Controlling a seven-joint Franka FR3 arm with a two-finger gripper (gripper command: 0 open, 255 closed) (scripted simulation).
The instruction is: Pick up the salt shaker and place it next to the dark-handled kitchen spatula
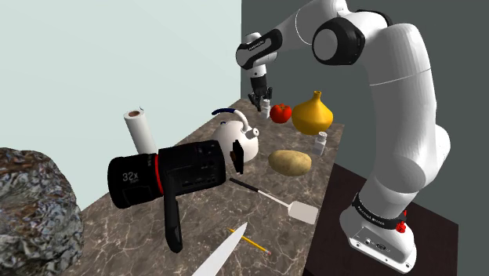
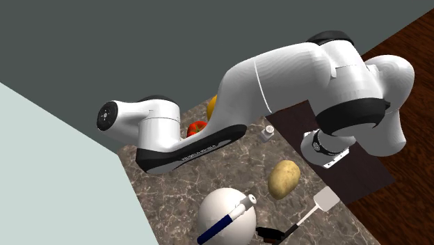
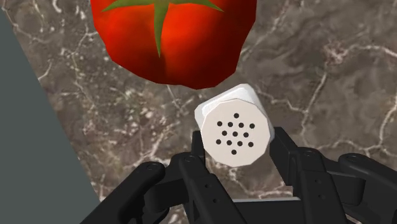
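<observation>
A small white salt shaker [image 3: 234, 132] with a holed cap sits between my black gripper's [image 3: 236, 147] fingers, which clasp it on both sides. In the shoulder view the gripper [image 1: 262, 99] hangs at the far end of the marble counter [image 1: 117, 227], with the shaker [image 1: 267, 104] beside a red tomato [image 1: 280, 112]. In the wrist view the tomato [image 3: 172, 38] lies just beyond the shaker. The dark-handled spatula [image 1: 258, 191] with a white blade lies nearer the stand, in front of a potato [image 1: 290, 161]. The spatula [image 2: 321, 203] also shows in the second exterior view.
A second white shaker [image 1: 321, 141] stands by the counter's edge near a yellow vase [image 1: 313, 114]. A white kettle [image 1: 237, 137], a big black camera lens [image 1: 168, 174], a paper roll [image 1: 139, 129], a knife [image 1: 223, 255], a pencil [image 1: 249, 239] and a rock [image 1: 35, 212] crowd the counter.
</observation>
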